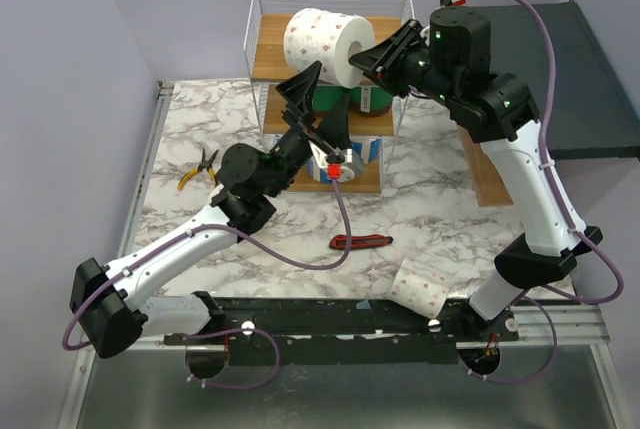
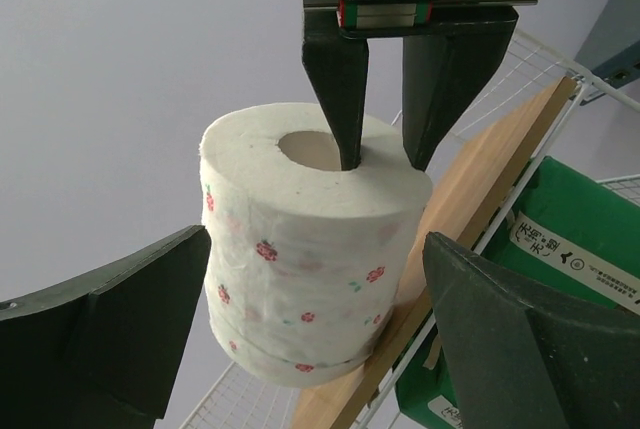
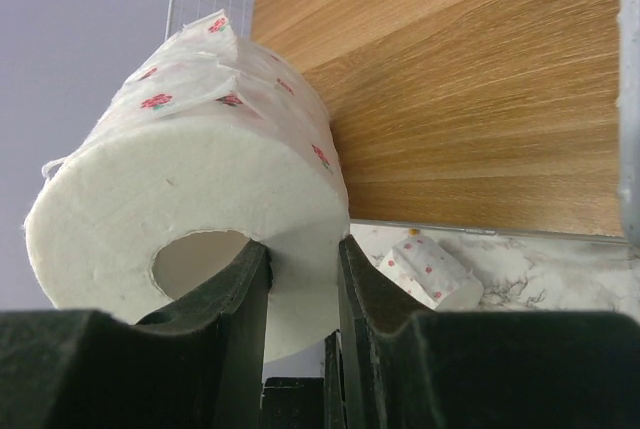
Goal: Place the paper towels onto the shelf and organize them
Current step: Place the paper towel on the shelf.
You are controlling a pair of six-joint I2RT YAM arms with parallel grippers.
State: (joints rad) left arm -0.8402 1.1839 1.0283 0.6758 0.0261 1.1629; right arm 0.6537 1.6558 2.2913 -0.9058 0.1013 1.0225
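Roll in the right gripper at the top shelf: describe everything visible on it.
The roll is white soft paper with small red-pink dots, unwrapped, hollow core. It lies on its side at the edge of the shelf's top wooden board, core toward the right gripper, whose fingers pinch its wall, one inside the core, one outside.

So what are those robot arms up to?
The right gripper is pinching a white toilet paper roll with pink dots, one finger inside its core, at the top tier of the shelf. The left gripper hangs open, pointed at it. Green-wrapped rolls sit on the middle tier, and another dotted roll lies on the table.
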